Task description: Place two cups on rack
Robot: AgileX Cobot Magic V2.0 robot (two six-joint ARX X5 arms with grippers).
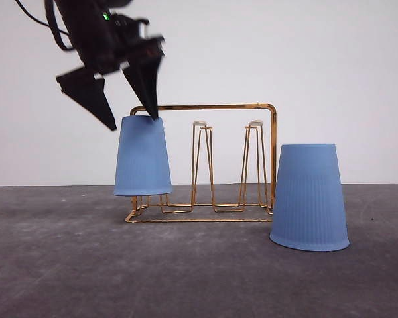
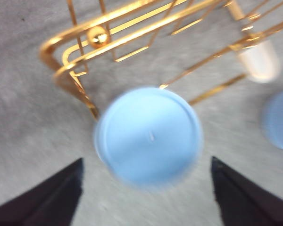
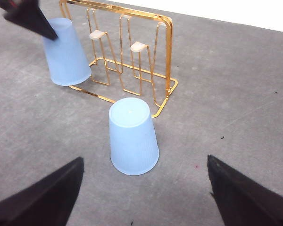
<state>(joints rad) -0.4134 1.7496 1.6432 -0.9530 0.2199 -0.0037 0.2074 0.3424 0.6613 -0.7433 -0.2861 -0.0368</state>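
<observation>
Left gripper (image 1: 131, 120) hung high at the left of the front view, fingers spread wide, pointing down, empty. Right gripper (image 3: 141, 197) likewise spread, holding nothing.

Left gripper (image 1: 132, 122) spread wide, racked cup (image 1: 142, 157) just below its jaws, rack (image 1: 272, 152) frame crowding behind, open table (image 1: 66, 265) alongside

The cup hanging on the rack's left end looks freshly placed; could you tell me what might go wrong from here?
1. The left gripper is open, its fingers just above the hung cup; a careless retreat could knock it off.
2. The light wire rack could shift or tip if bumped.
3. The second cup stands upside down on the table beside the rack's right end, so grasping it risks nudging the frame.
</observation>
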